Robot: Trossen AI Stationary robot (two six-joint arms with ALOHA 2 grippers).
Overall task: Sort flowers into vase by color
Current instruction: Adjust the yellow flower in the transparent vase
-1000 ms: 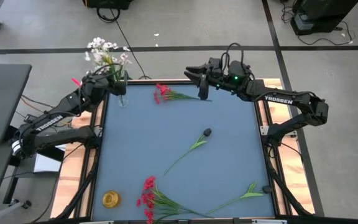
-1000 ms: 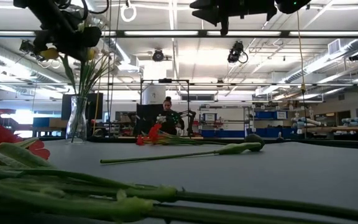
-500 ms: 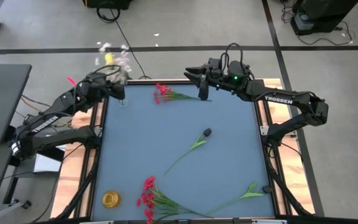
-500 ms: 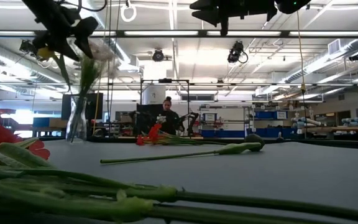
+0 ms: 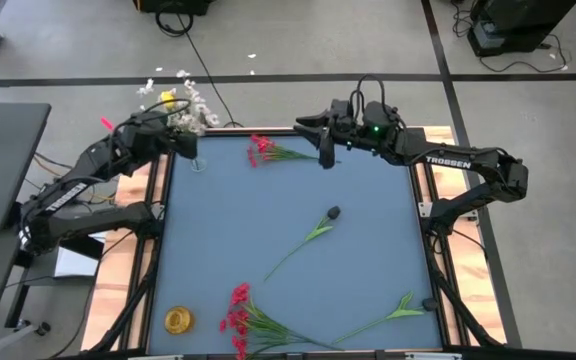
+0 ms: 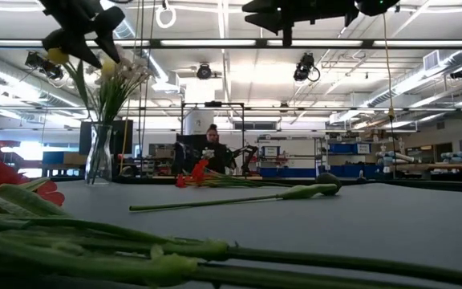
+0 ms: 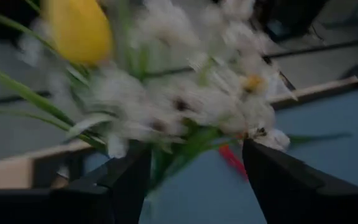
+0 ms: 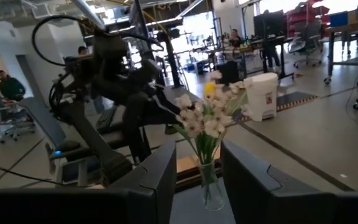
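Observation:
A glass vase (image 6: 99,152) stands at the table's far left corner, holding white blossom sprays (image 5: 190,108) and a yellow bud (image 7: 79,28) by their stems. My left gripper (image 7: 194,149) is open, raised at the tops of those flowers (image 6: 123,72). My right gripper (image 5: 323,152) hovers open and holds nothing, high over the stem of a red flower (image 5: 268,152) that lies flat near the far edge. A dark-bud flower (image 5: 313,232) lies mid-table. More red flowers (image 5: 246,318) and a green stem (image 5: 388,315) lie at the near edge. My left gripper has its open fingers (image 7: 123,180) on either side of the bouquet's upper green stems (image 7: 176,152), slanting down from the table's left. I cannot tell whether they touch the stems or blossoms.
A round yellow object (image 5: 178,320) lies at the near left. Wooden rails (image 5: 428,200) border the blue table top. In the room beyond the far edge a person (image 6: 212,148) stands behind the table.
My left gripper has opened and let go of the flowers in the vase, then risen and tipped its fingers up. The bouquet swayed and now leans toward the far left, its stems still in the vase.

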